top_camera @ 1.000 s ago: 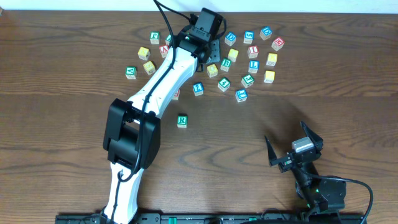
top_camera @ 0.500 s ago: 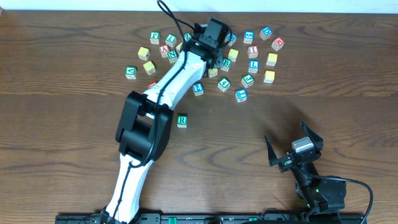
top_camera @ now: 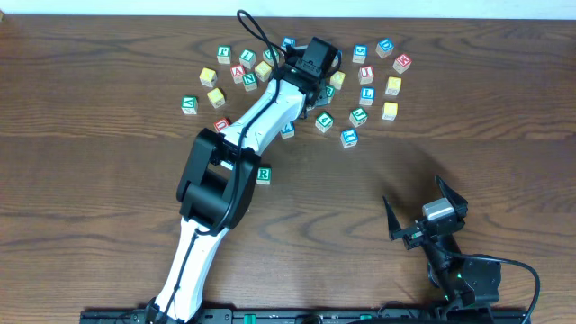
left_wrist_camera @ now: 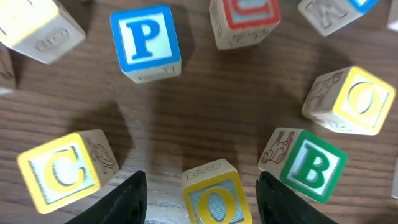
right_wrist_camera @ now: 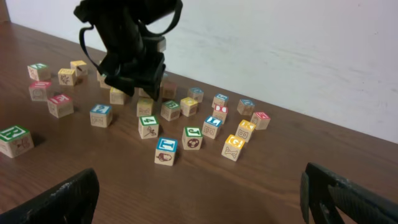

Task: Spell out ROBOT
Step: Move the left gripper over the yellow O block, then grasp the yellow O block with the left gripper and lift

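Note:
A green R block [top_camera: 263, 175] stands alone mid-table, and it also shows in the right wrist view [right_wrist_camera: 13, 139]. My left gripper [top_camera: 317, 70] is open over the block cluster at the back. In the left wrist view its fingers [left_wrist_camera: 202, 202] straddle a yellow O block [left_wrist_camera: 216, 198] without touching it. A green B block [left_wrist_camera: 311, 165] lies just right of it. A second yellow O block [left_wrist_camera: 357, 99] lies farther right. My right gripper [top_camera: 423, 220] is open and empty at the front right, and its fingers frame bare table in the right wrist view [right_wrist_camera: 199, 199].
Several more letter blocks are scattered across the back of the table [top_camera: 364, 76]. A blue P block [left_wrist_camera: 146, 40] and a yellow C block [left_wrist_camera: 59, 174] lie near the left fingers. The left arm [top_camera: 243, 144] stretches diagonally over the table and partly covers the R block's surroundings.
My left gripper has moved down over the block cluster, and the arm has swung with it. The right arm and the R block have not moved.

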